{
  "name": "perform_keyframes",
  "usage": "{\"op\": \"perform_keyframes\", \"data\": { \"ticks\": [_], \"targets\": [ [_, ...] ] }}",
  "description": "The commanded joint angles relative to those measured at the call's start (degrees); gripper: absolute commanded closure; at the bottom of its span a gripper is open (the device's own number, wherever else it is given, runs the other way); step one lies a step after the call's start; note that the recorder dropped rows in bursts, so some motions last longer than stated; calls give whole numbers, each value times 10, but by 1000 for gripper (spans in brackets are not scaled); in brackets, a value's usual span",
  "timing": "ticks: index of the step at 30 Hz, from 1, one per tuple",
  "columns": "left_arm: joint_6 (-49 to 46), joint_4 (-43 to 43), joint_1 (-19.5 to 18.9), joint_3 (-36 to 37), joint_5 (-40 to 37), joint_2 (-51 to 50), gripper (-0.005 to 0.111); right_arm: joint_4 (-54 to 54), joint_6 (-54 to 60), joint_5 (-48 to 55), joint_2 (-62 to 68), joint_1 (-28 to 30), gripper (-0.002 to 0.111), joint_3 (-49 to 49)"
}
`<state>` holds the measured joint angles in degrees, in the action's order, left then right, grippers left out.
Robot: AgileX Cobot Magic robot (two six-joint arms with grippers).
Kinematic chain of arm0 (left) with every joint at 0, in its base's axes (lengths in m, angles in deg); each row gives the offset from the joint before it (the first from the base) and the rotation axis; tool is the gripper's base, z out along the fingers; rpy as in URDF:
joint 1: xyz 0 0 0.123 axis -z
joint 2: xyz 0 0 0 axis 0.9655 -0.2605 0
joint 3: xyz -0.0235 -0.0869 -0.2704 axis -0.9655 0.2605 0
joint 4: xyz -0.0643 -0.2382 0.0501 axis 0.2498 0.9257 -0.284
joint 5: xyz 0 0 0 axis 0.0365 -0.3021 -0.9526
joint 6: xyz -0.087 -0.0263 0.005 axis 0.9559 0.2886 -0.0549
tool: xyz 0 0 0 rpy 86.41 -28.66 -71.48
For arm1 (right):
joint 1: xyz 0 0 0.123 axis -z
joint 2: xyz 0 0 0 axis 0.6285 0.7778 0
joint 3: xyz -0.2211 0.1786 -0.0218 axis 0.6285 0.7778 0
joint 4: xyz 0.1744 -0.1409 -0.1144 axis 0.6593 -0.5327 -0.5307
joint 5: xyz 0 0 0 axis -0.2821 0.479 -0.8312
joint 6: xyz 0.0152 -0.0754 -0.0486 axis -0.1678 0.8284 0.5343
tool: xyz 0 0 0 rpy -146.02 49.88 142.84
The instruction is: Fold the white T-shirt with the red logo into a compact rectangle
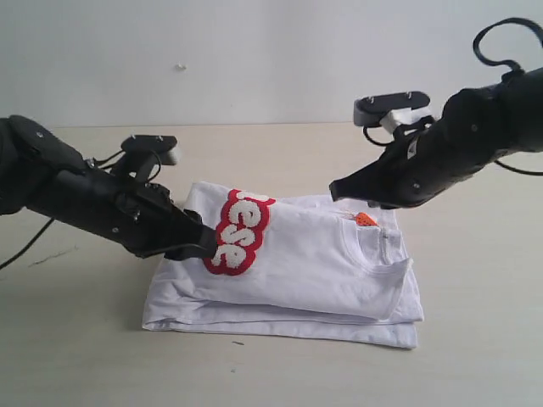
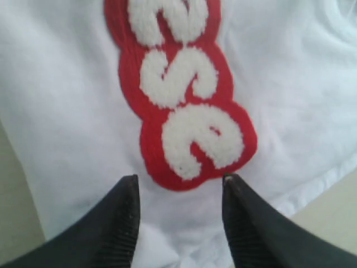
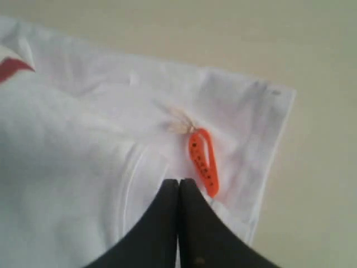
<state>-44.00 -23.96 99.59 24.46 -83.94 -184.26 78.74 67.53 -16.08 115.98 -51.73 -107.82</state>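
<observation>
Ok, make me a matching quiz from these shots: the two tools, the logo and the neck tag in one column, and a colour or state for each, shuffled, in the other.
Column one
1. left tool
2. right tool
3. logo
4. neck tag

Column two
A. shut, fingers pressed together
B. open, fingers apart
C. orange
D. red with fuzzy white letters

Pairs: 1-B, 2-A, 3-D, 4-C
</observation>
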Motion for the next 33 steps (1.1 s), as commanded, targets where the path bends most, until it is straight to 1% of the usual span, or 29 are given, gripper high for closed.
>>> {"op": "perform_keyframes", "data": {
  "ticks": [1, 2, 5, 7, 8, 9, 10, 14, 18, 21, 29, 32, 33],
  "targets": [
    [3, 2, -2, 0, -5, 57, 60, -125, -105, -2, -56, -1, 108, -3],
    [3, 7, -2, 0, -18, 81, 60, -157, -135, 8, -78, -1, 108, -3],
    [3, 10, -2, 11, -6, 137, 62, -181, -146, 33, -133, -1, 108, 0],
    [3, 10, -2, 35, 39, 188, 73, -206, -146, 27, -181, -1, 108, 22],
    [1, 10, -2, 58, 75, 220, 81, -219, -149, 12, -215, -1, 108, 44],
    [1, 10, -2, 70, 95, 237, 85, -223, -149, 8, -234, -1, 108, 55],
    [1, 11, -2, 91, 129, 267, 92, -230, -150, 2, -266, -1, 108, 76],
    [1, 15, -2, 129, 172, 324, 106, -231, -149, -12, -332, -1, 108, 115],
    [3, 28, -2, 165, 223, 380, 107, -231, -149, -39, -407, -1, 108, 168],
    [3, 29, -2, 195, 254, 423, 107, -231, -149, -40, -465, -1, 108, 213],
    [3, 33, -2, 262, 260, 511, 107, -231, -149, -43, -586, -1, 108, 303],
    [3, 44, -2, 288, 273, 550, 107, -230, -149, -47, -637, -1, 108, 334],
    [8, 44, -2, 303, 280, 576, 107, -230, -149, -47, -671, -1, 108, 351]
  ]
}}
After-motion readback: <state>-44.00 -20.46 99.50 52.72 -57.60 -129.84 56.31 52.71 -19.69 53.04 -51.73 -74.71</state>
